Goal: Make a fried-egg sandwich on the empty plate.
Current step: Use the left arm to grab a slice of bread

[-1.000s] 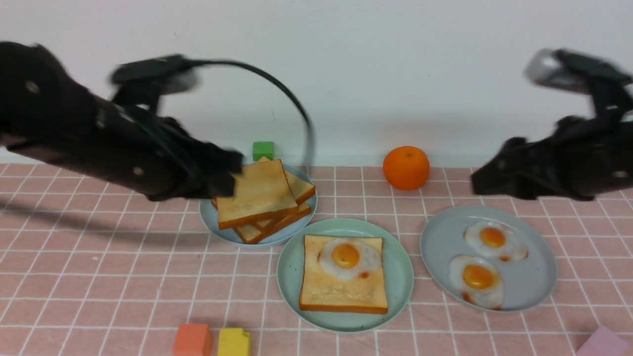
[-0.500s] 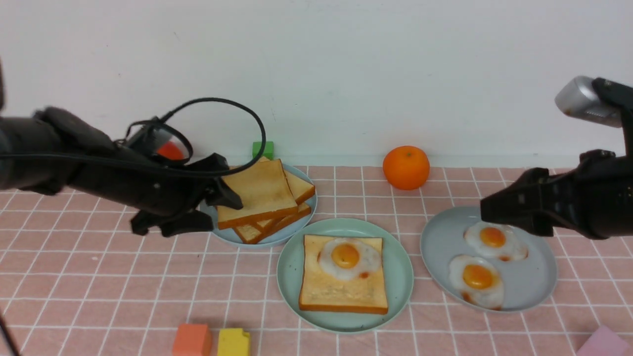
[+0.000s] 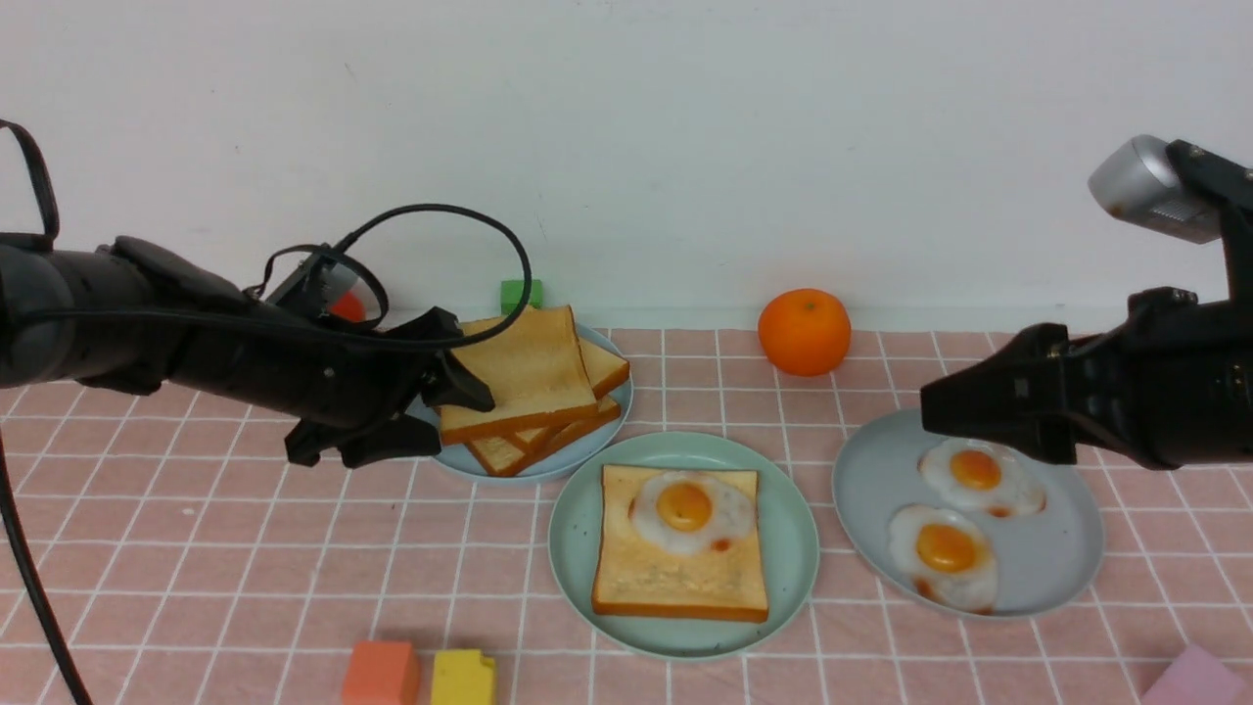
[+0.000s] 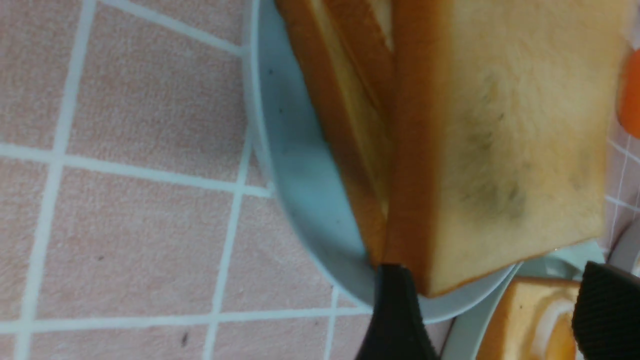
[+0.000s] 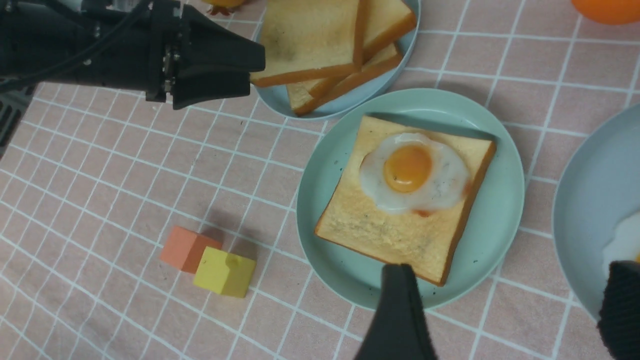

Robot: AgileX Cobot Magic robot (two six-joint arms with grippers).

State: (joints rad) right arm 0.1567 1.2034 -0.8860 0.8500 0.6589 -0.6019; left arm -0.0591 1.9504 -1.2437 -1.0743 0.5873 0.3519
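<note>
Pink tiled tabletop (image 3: 245, 587) with pale lines runs back to a plain white wall (image 3: 685, 147). At the near edge, an orange block (image 3: 380, 674) sits just beside a yellow block (image 3: 463, 678), with a pink block (image 3: 1192, 678) well apart on the right. Beyond them, at center, the mint-green plate (image 3: 791, 587) holds one slice of toast (image 3: 680, 587) lying flat, with a fried egg (image 3: 685, 511), its yolk whole, on top toward the far edge of the bread.

To the right, two more fried eggs (image 3: 945, 548) lie on a grey plate (image 3: 1038, 583). Over that plate's far side hangs my right gripper (image 5: 509, 276), its fingers spread and holding nothing.

Farther back on the left, a pale blue plate (image 3: 548, 470) carries a pile of toast (image 3: 533, 377), the slices stacked at odd angles and the top one tilted. My left gripper (image 3: 458, 419) is at the near left side of that pile, its fingers wide apart; whether they touch the bread I cannot tell. Behind my left arm shows part of a red object (image 3: 348, 306). Near the wall stand a green block (image 3: 521, 294), behind the pile, and, farther right, a whole orange (image 3: 805, 333).
</note>
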